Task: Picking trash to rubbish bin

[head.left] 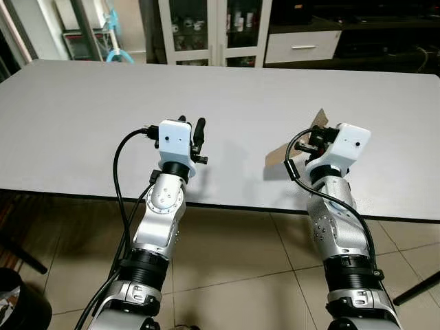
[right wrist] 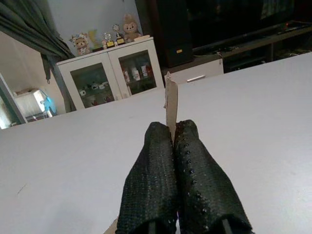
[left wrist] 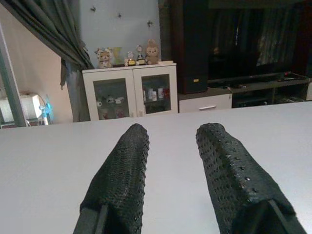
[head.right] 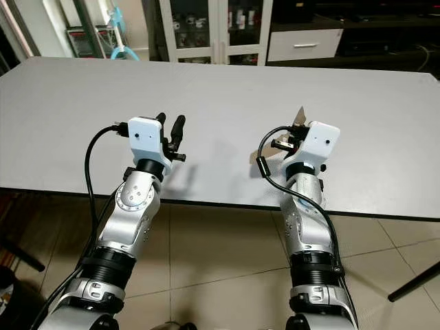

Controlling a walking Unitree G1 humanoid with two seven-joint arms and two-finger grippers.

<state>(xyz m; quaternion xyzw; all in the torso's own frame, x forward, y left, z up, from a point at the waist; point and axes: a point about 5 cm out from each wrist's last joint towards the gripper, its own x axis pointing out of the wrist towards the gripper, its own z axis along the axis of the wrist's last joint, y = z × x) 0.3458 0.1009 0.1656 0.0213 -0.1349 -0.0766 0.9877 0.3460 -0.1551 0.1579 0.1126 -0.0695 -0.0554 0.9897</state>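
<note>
Both arms are raised over the near edge of a grey table (head.left: 82, 124), and a scrap of brown cardboard (right wrist: 171, 105) is pinched in the right gripper (right wrist: 174, 130).

At the far left, by the floor, the dark rim of a bin (head.left: 20, 302) is partly seen below the table edge. The left gripper (left wrist: 170, 134) is held above the tabletop with its two black fingers (left wrist: 122, 175) spread apart and nothing between them. Further right, the right gripper is pressed together on the cardboard, which stands up on edge from between the fingertips, clear of the table surface. Beyond the table, a white glass-door cabinet (left wrist: 131, 95) topped with small figurines is seen against the wall.
</note>
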